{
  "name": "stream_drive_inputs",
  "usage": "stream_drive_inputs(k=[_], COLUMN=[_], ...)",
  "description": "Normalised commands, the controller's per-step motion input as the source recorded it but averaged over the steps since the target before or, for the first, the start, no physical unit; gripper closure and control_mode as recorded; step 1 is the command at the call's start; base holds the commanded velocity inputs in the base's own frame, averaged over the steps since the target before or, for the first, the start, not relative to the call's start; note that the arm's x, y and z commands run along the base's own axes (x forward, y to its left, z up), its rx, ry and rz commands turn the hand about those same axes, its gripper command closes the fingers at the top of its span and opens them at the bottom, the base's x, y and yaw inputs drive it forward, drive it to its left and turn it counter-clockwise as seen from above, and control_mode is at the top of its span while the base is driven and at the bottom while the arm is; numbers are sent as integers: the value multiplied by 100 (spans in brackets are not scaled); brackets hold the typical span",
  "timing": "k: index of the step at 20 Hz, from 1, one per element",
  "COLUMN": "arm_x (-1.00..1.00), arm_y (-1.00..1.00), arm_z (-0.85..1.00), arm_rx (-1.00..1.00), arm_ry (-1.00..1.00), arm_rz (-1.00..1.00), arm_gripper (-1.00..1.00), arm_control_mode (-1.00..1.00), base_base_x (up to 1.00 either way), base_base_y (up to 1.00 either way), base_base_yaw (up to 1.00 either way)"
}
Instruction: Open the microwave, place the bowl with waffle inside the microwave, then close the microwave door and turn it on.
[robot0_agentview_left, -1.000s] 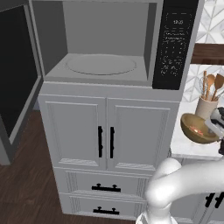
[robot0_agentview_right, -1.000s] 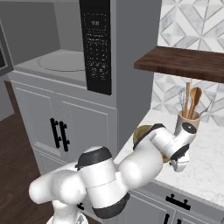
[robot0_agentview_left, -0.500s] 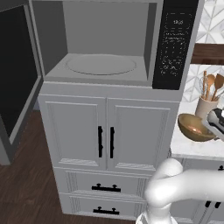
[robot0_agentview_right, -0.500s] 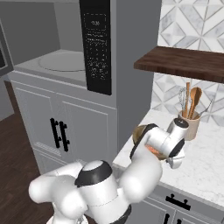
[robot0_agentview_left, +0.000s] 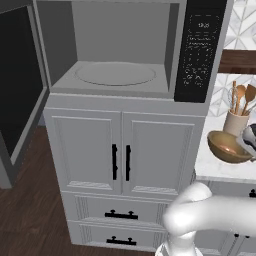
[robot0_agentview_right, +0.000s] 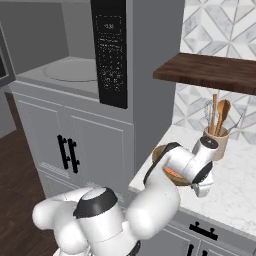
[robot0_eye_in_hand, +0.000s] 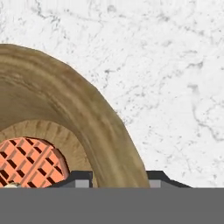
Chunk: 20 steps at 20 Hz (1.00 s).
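- The tool (robot0_eye_in_hand: 118, 177) is clamping the rim of the bowl (robot0_eye_in_hand: 87, 118).
- The waffle (robot0_eye_in_hand: 30, 162) is lying inside the bowl.
- The bowl is hanging above the counter (robot0_eye_in_hand: 175, 65).

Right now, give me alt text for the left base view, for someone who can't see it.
A grey microwave stands open above light grey cabinets, its dark glass door swung left and its cavity empty. At right, a round brown wooden bowl hangs tilted over the white marble counter, beside a beige crock of wooden spoons.
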Motion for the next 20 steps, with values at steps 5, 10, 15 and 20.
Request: stream_drive_inputs(k=[5, 10, 15, 20], arm_x=[-74, -100, -100, -100], arm_y=[0, 19, 61, 83], arm_z=[78, 71, 68, 57], arm_rx=[0, 0, -3, -12], arm_ry=[-13, -29, -22, -8], arm_rz=[-3, -9, -16, -16], arm_gripper=[100, 100, 100, 100], arm_control_mode=[-100, -100, -100, -100], base_base_x=[0, 0, 0, 0], base_base_y=[0, 0, 0, 0], base_base_yaw=[0, 0, 0, 0])
